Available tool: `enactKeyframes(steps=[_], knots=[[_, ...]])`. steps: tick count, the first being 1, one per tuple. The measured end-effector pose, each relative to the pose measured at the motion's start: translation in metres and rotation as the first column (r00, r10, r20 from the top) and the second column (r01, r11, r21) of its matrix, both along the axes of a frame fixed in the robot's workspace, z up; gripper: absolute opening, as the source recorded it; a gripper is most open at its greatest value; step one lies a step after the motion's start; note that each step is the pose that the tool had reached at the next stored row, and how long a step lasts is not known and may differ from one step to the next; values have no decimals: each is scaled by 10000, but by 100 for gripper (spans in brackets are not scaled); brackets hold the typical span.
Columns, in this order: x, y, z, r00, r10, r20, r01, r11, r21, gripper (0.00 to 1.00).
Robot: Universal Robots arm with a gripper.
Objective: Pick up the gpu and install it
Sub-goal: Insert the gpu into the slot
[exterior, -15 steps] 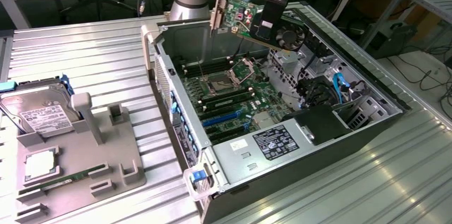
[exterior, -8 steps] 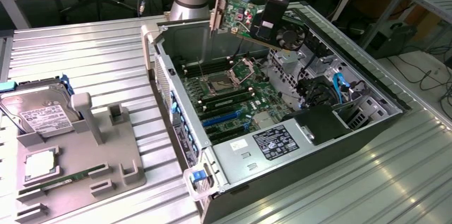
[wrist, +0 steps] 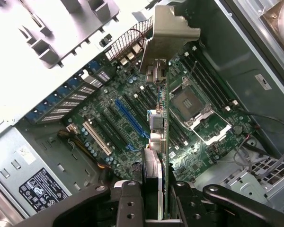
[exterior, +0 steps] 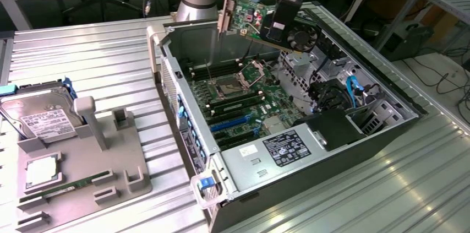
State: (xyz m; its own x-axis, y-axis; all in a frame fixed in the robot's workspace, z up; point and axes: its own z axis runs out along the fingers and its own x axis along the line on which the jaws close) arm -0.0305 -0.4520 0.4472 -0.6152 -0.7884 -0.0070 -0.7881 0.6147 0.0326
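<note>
The gpu (exterior: 253, 17), a green circuit card with a black round fan (exterior: 302, 37) and a silver end bracket (exterior: 224, 15), hangs tilted above the open computer case (exterior: 184, 128). My gripper (exterior: 278, 23) is shut on it from above. In the wrist view the gpu (wrist: 162, 137) shows edge-on between my black fingers (wrist: 128, 201), its bracket (wrist: 169, 35) pointing toward the case's rear wall. It hovers over the motherboard (wrist: 109, 101), between the blue slot (wrist: 132, 118) and the processor socket (wrist: 191, 104), without touching the board.
A grey holder (exterior: 81, 189) at the exterior view's left carries a silver hard drive (exterior: 41, 114), a processor chip (exterior: 42, 169) and a narrow RAM stick (exterior: 74, 183). Inside the case are a labelled power supply (exterior: 287, 147), blue cables (exterior: 353, 92) and drive cages.
</note>
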Motion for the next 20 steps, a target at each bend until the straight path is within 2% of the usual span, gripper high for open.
enactKeyframes(steps=[3,4,13,20], knots=[[0,0,0,9999,127,0,-127,9999,1,28],[0,0,0,9995,320,-1,-320,9995,0,28],[0,-2,-1,9977,676,0,-676,9977,1,28],[0,-5,0,9940,1096,0,-1096,9940,0,28]])
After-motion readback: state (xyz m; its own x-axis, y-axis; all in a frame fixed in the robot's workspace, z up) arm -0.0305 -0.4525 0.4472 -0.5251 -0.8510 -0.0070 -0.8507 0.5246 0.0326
